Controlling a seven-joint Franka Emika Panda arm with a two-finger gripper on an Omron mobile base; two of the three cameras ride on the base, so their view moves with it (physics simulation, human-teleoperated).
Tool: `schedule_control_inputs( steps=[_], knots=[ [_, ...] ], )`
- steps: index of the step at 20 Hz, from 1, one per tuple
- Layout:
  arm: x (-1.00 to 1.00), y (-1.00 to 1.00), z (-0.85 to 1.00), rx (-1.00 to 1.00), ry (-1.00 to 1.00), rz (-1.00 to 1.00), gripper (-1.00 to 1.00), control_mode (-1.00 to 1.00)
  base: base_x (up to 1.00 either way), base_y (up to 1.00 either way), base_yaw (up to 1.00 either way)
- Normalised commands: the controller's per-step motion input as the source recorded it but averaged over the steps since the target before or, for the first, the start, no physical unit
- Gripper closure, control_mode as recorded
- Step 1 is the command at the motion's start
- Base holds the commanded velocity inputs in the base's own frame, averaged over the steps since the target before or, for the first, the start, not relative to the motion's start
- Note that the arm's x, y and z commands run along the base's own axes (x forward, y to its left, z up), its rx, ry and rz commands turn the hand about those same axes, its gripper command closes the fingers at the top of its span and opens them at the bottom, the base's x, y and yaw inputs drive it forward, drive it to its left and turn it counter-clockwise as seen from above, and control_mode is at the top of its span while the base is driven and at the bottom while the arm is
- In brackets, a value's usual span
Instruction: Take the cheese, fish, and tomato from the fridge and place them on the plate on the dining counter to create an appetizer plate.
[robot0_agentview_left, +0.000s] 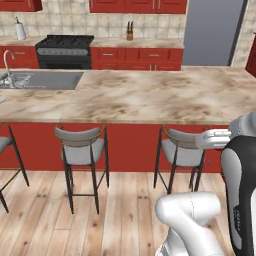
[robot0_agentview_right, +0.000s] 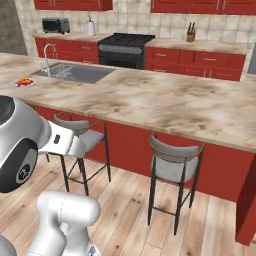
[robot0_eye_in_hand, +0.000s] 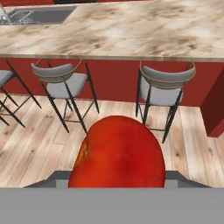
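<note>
The tomato (robot0_eye_in_hand: 117, 153), round and glossy red, sits huge and close at the bottom of the hand view. My gripper (robot0_eye_in_hand: 117, 183) is shut on it, and the ball hides the fingertips. I hold it above the wooden floor, on the stool side of the dining counter (robot0_agentview_left: 145, 95), whose beige marbled top lies ahead. Far to the left on that counter (robot0_agentview_right: 150, 100), beside the sink, rests the pale plate (robot0_agentview_right: 31, 85). A small red piece with a bit of yellow (robot0_agentview_right: 21, 82) lies on it, too small to tell apart.
Grey stools (robot0_agentview_left: 82, 150) (robot0_agentview_left: 182, 152) stand along the counter's red base, with a steel sink (robot0_agentview_left: 42, 80) at its left end. Behind are a black stove (robot0_agentview_left: 65, 50) and red cabinets. A red cabinet side (robot0_agentview_right: 247, 200) stands close on the right.
</note>
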Motion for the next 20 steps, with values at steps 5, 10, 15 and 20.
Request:
schedule_control_inputs(
  steps=[5,10,15,20],
  knots=[
    [0.0,0.0,0.0,0.0,0.0,0.0,1.0,1.0,0.0,1.0,0.0],
    [0.0,0.0,0.0,0.0,0.0,0.0,1.0,1.0,0.0,1.0,0.0],
    [0.0,0.0,0.0,0.0,0.0,0.0,1.0,1.0,0.0,1.0,0.0],
    [0.0,0.0,0.0,0.0,0.0,0.0,1.0,1.0,0.07,1.0,0.0]
  ],
)
